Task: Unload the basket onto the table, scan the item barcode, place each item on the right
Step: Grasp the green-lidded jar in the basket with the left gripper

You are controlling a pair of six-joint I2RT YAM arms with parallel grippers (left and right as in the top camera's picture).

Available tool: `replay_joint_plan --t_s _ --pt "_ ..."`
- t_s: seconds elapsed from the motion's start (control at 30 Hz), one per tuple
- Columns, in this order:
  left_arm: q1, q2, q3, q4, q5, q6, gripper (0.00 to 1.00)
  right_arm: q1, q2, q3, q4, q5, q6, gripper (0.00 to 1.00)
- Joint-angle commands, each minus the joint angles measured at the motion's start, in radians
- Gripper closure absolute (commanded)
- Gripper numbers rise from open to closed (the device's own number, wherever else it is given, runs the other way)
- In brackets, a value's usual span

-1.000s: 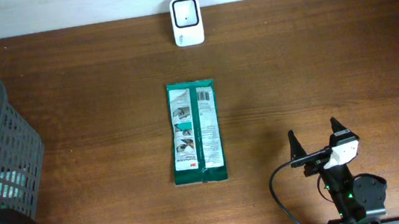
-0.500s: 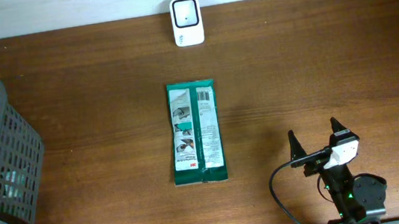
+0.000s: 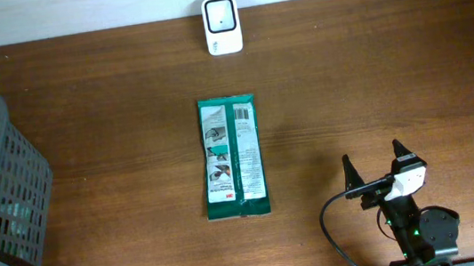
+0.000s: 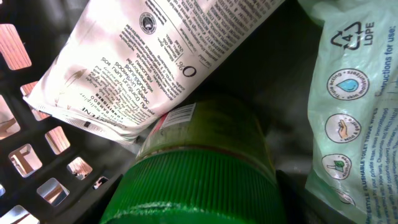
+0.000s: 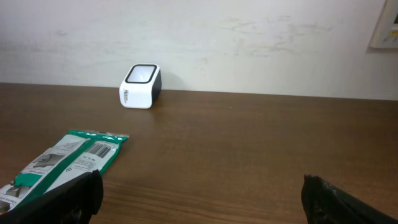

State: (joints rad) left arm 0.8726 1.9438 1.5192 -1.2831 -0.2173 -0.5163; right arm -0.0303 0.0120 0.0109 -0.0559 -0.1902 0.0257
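Right gripper [image 3: 371, 151] hangs low over the worktop [image 3: 390, 62], jaws spread wide, nothing between them. Ahead of it and to its left the green packet [image 3: 233, 156] lies flat on the worktop, well apart from the fingers, printed side up, with the barcode [image 3: 242, 113] at its far end. Farther on in the same direction the white scanner [image 3: 222, 25] stands at the far edge of the worktop, clear of the packet.

Left gripper has its jaws apart, most likely with something held between them. Its wrist camera looks closely into the dark mesh basket [image 3: 9, 177]: nearest is a green-lidded jar [image 4: 199, 186], a white pouch [image 4: 143, 62] resting over it, and a pale green pack [image 4: 354, 106] to the right.
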Motion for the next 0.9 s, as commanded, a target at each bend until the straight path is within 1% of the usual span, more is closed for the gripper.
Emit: replay_joint_plan --t_s 0.0,0.03,0.1,0.2,0.23,0.3,0.43,0.57,0.67,0.73,0.83,0.87 --pt "0.003 -0.003 0.01 0.018 -0.018 -0.005 0.45 -0.003 -0.008 -0.005 -0.004 -0.009 0.0 0.02" --pt "0.003 -0.003 0.031 0.014 -0.017 0.003 0.48 -0.003 -0.008 -0.005 -0.004 -0.009 0.0 0.02" --pt "0.003 -0.003 0.089 -0.007 -0.006 0.04 0.57 -0.003 -0.008 -0.005 -0.004 -0.009 0.0 0.02" --pt "0.001 -0.003 0.198 -0.063 0.016 0.04 0.59 -0.003 -0.008 -0.005 -0.004 -0.009 0.0 0.02" --pt "-0.005 -0.003 0.267 -0.097 0.02 0.04 0.62 -0.003 -0.008 -0.005 -0.004 -0.009 0.0 0.02" --pt "-0.036 -0.003 0.399 -0.153 0.034 0.04 0.63 -0.003 -0.008 -0.005 -0.004 -0.009 0.0 0.02" --pt "-0.142 -0.003 0.705 -0.256 0.049 0.04 0.61 -0.003 -0.008 -0.005 -0.004 -0.009 0.0 0.02" --pt "-0.305 -0.003 1.076 -0.358 0.049 0.04 0.62 -0.003 -0.008 -0.005 -0.004 -0.009 0.0 0.02" --pt "-0.475 -0.015 1.301 -0.38 0.049 0.04 0.61 -0.003 -0.008 -0.005 -0.004 -0.009 0.0 0.02" --pt "-0.63 -0.033 1.368 -0.38 0.046 0.04 0.6 -0.003 -0.008 -0.005 -0.004 -0.009 0.0 0.02" --pt "-0.854 -0.025 1.345 -0.401 0.037 0.04 0.6 -0.003 -0.008 -0.005 -0.004 -0.009 0.0 0.02" --pt "-0.904 -0.017 1.32 -0.404 0.038 0.04 0.6 -0.003 -0.008 -0.005 -0.004 -0.009 0.0 0.01"
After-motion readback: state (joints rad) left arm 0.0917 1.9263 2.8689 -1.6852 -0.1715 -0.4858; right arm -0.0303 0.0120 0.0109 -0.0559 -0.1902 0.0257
